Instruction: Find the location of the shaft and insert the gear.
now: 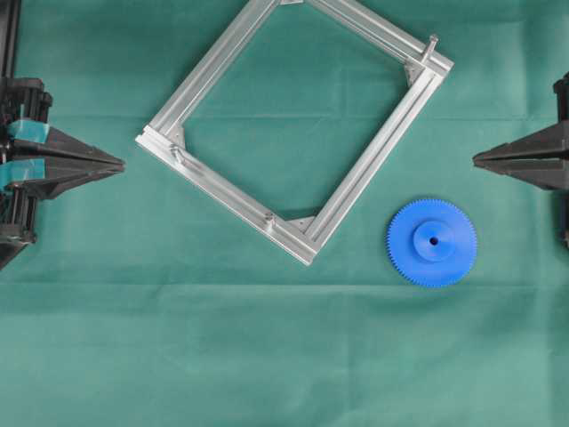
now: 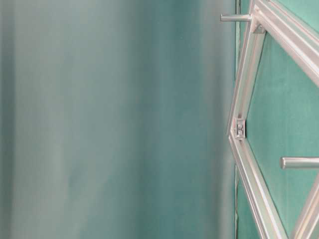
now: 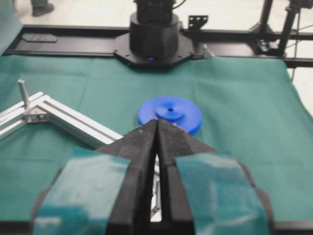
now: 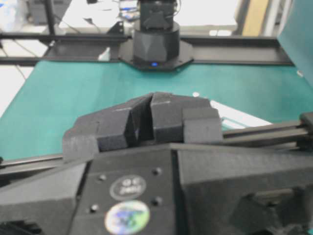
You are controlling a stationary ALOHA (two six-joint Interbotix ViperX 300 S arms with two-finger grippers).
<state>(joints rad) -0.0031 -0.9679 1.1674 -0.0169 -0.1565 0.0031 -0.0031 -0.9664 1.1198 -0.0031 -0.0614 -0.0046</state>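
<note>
There is 1 gear (image 1: 432,242), bright blue and round, lying flat on the green cloth (image 1: 222,356) with its raised hub and small centre hole facing up. It lies just beside the lower right rail of the 1 square aluminium frame (image 1: 369,165), not touching it, and nearer to the right side of the table. The frame lies turned like a diamond.

On the frame I count 3 small metal posts in the overhead view. 1 taller pin (image 1: 431,44) stands at the upper right corner. 1 more pin (image 1: 176,157) is near the left corner. The shaft (image 1: 268,216), upright and silver, stands on the lower left rail close to the bottom corner, well apart from the gear.

There are 2 grippers, both at the table edges, but only the right one far from the frame. The left gripper (image 1: 120,164) has its jaws pressed together with nothing between them. The right gripper (image 1: 476,160) also has its jaws closed to a point and is empty
</note>
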